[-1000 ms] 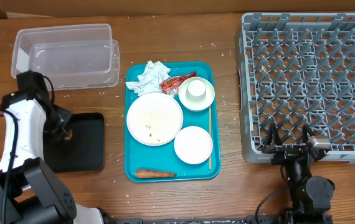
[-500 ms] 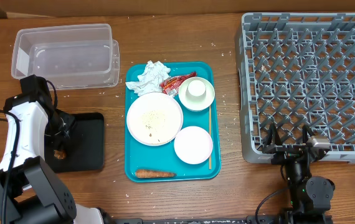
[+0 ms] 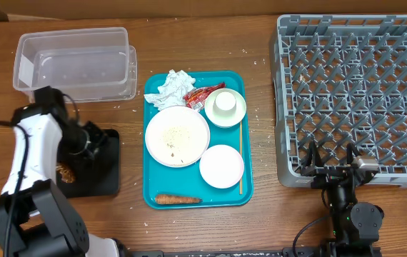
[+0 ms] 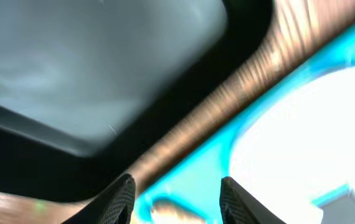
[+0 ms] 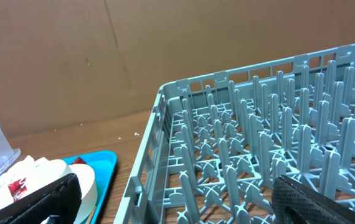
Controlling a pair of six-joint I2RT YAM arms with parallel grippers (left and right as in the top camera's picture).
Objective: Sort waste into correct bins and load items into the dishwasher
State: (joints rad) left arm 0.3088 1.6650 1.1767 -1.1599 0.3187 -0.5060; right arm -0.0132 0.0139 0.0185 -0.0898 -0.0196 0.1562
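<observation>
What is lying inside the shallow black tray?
A brown food lump lies near the left edge of the black tray. The left arm covers that edge and the upper corner, so anything beneath it is hidden.

The left gripper (image 4: 176, 194) angles downward with its jaws parted and empty, while the right gripper (image 3: 330, 158) sits higher, fingers spread wide.

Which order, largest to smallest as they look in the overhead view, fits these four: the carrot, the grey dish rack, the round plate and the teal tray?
1. grey dish rack
2. teal tray
3. round plate
4. carrot
No two look alike in size, and the gaps are clear.
</observation>
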